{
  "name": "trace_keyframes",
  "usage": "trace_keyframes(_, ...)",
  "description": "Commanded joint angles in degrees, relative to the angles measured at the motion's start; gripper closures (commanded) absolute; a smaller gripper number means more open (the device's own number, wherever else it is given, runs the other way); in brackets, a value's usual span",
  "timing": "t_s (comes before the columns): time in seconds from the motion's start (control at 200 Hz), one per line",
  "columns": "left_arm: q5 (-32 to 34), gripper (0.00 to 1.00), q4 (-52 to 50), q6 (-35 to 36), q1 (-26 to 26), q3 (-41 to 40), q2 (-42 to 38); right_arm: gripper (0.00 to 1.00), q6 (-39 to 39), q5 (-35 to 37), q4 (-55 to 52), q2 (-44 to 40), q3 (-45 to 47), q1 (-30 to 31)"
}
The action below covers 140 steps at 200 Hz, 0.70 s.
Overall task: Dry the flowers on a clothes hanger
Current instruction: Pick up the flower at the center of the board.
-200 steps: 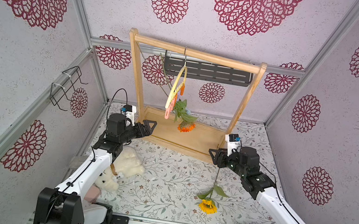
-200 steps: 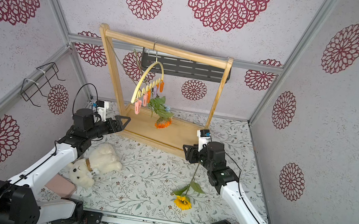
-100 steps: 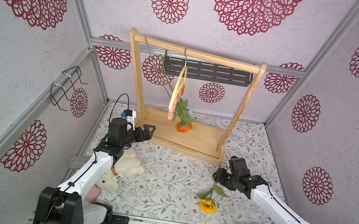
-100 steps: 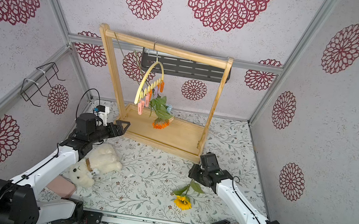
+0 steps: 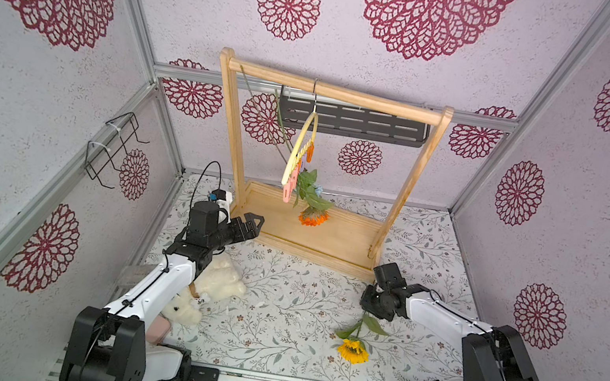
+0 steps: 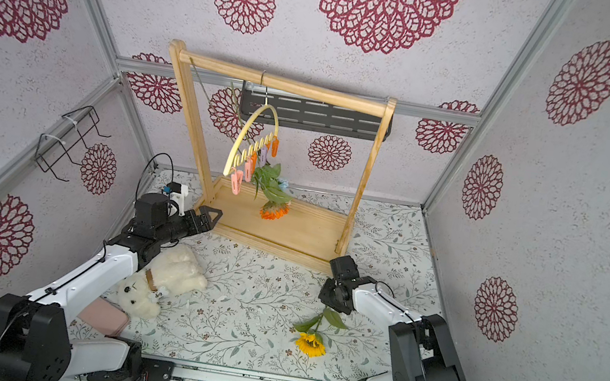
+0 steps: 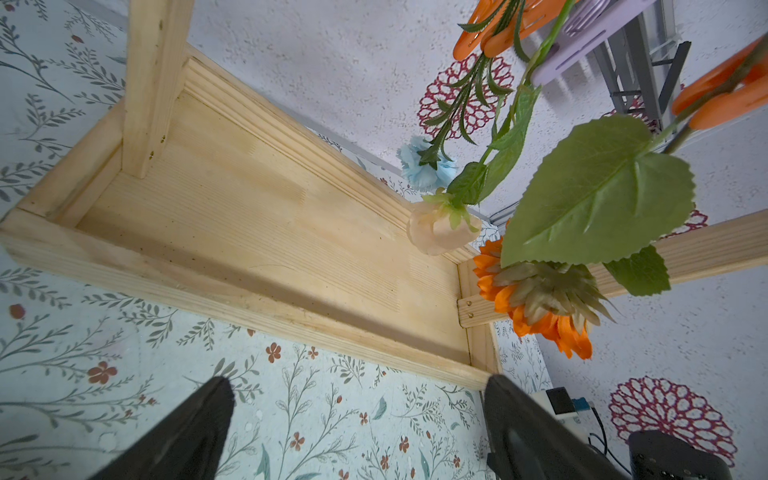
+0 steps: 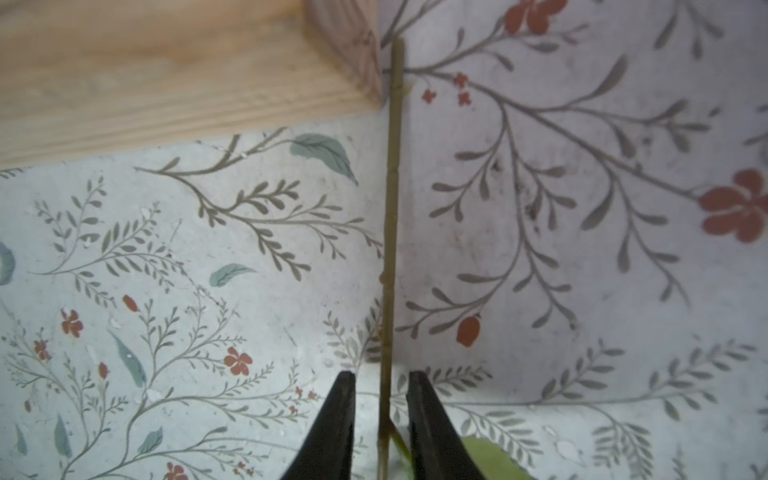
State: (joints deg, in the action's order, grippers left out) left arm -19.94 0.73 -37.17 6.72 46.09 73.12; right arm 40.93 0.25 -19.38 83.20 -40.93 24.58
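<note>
- Left pincer: spread wide, empty.
- Right pincer: narrowly parted astride one thin green sunflower stem, not pinching.
- Three flowers hang from arched clothes hanger, up beyond left pincer.

The right end effector hides the sunflower stem's upper end.

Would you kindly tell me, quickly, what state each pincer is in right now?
Left pincer: open, empty.
Right pincer: open only narrowly, astride the sunflower stem, a gap visible on each side; not gripping yet.
</note>
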Motion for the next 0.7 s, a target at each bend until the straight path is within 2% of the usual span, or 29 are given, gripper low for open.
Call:
trace_keyframes(0.0, 0.5, 0.01, -0.2, -0.5, 0.2, 0.8, 0.3, 0.91, -0.8, 2.8, 1.0, 0.7, -0.9, 0.4)
trace_keyframes(0.095, 0.5, 0.0, -0.9, -0.2, 0.2, 1.9, 0.3, 1.0, -1.3, 4.0, 1.0, 0.1, -0.1, 0.3)
trace_keyframes(0.44, 0.0, 0.0, -0.9, -0.2, 0.2, 2.1, 0.5, 1.0, -1.1, 4.1, 0.4, -8.0, 3.7, 0.3)
trace_keyframes(0.58, 0.2, 0.0, -1.2, 0.4, 0.3, 2.6, 0.5, 1.0, -2.4, 2.6, 0.4, -15.7, 4.6, 0.4)
trace_keyframes(0.695, -4.6, 0.02, 2.0, 1.3, 1.1, 2.7, 1.0, 1.0, -4.4, 0.5, 3.0, -23.2, 5.2, 0.7)
